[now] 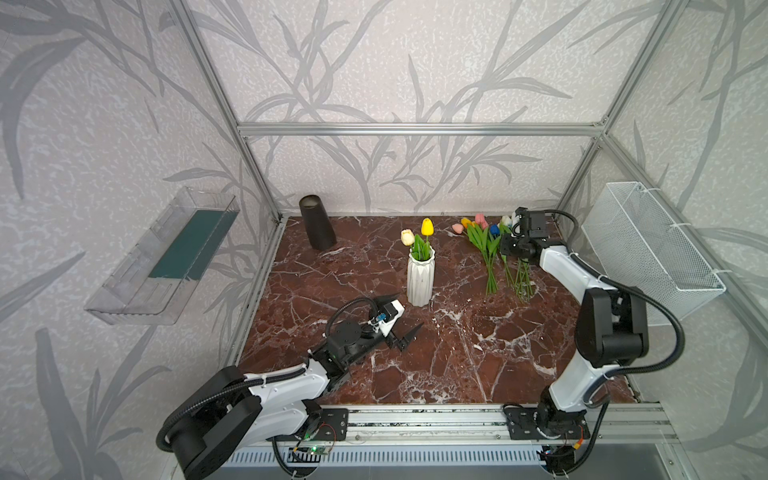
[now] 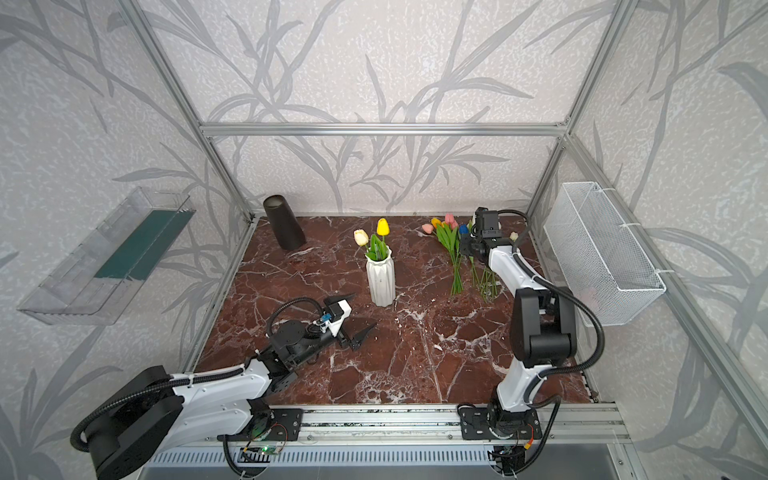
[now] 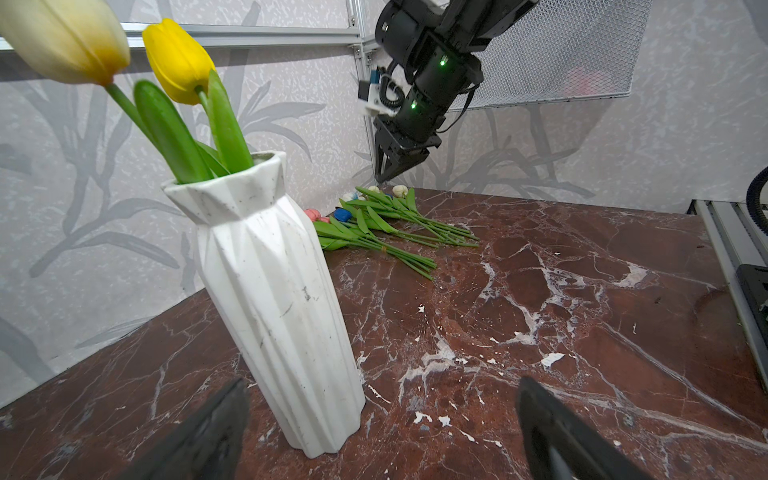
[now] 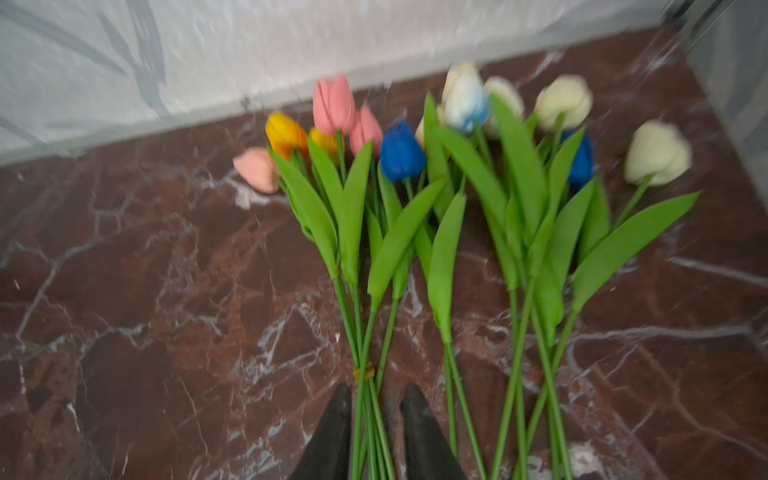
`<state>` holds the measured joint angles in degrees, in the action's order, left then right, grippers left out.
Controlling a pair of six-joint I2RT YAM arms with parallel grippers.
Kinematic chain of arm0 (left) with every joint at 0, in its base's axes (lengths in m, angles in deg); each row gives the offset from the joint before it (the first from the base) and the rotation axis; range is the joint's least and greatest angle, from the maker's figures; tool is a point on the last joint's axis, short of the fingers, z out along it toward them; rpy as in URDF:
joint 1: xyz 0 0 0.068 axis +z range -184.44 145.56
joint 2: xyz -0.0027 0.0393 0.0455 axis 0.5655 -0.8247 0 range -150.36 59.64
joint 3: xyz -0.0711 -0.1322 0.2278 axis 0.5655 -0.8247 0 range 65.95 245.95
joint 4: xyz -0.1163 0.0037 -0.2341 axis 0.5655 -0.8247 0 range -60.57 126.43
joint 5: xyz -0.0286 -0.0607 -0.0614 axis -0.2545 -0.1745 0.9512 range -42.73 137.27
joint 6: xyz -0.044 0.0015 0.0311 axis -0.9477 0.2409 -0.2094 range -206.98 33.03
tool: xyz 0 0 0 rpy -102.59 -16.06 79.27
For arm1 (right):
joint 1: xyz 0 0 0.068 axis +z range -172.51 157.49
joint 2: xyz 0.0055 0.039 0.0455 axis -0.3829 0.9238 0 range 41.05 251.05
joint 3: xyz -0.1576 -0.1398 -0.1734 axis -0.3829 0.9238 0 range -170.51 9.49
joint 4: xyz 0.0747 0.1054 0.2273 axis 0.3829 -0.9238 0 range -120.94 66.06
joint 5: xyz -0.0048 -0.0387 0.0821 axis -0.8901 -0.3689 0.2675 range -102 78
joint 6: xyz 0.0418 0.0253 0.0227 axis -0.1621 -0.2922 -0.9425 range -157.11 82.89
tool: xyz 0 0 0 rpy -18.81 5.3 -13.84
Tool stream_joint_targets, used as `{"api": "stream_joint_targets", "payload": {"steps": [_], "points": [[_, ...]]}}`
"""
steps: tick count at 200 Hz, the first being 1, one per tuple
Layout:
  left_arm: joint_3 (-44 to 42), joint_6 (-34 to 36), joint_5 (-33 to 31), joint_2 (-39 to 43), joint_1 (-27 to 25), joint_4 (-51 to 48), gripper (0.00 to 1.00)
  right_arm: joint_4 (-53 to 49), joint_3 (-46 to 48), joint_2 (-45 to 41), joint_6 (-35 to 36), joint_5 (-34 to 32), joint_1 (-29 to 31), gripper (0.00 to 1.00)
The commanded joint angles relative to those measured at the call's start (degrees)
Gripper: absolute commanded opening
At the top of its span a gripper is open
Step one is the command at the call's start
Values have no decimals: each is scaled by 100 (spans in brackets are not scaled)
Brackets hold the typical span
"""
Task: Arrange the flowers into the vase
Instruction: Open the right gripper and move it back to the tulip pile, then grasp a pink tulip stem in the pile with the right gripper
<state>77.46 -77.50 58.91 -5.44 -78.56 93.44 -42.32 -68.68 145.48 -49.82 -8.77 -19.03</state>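
The artificial tulips with thin green stems (image 4: 399, 241) mostly lie in two sheaves on the red-brown marbled tabletop (image 4: 124, 291), well apart from the white faceted ceramic vase (image 3: 274, 291), which holds two. Our right hand (image 4: 376, 390) is narrow, straddling one sheaf's bare lower stems, contact unclear; our left hand (image 3: 382, 384) gapes wide beside the vase, empty. We judge them light, springy and slick, best pinched low on bare stem, below leaves.

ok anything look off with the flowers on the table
One thing: the bunch with pink and yellow heads has a small band round its stems, so they may not lift singly. The white vase stands upright, nothing spilled.
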Motion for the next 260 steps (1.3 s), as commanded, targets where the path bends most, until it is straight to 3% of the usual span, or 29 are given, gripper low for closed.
{"api": "stream_joint_targets", "payload": {"steps": [1, 153, 208, 260], "points": [[-13, 116, 44, -33, -17, 29, 99, -875, -525, 420, -31, 536, 29, 23], [86, 129, 122, -65, -12, -195, 100, -1004, -1436, 1859, -152, 469, 56, 21], [89, 160, 133, -111, -12, -156, 100, -1000, -1465, 1911, -206, 449, 56, 5], [86, 151, 130, -75, -15, -184, 99, -1022, -1321, 1599, -241, 366, 55, 1]]}}
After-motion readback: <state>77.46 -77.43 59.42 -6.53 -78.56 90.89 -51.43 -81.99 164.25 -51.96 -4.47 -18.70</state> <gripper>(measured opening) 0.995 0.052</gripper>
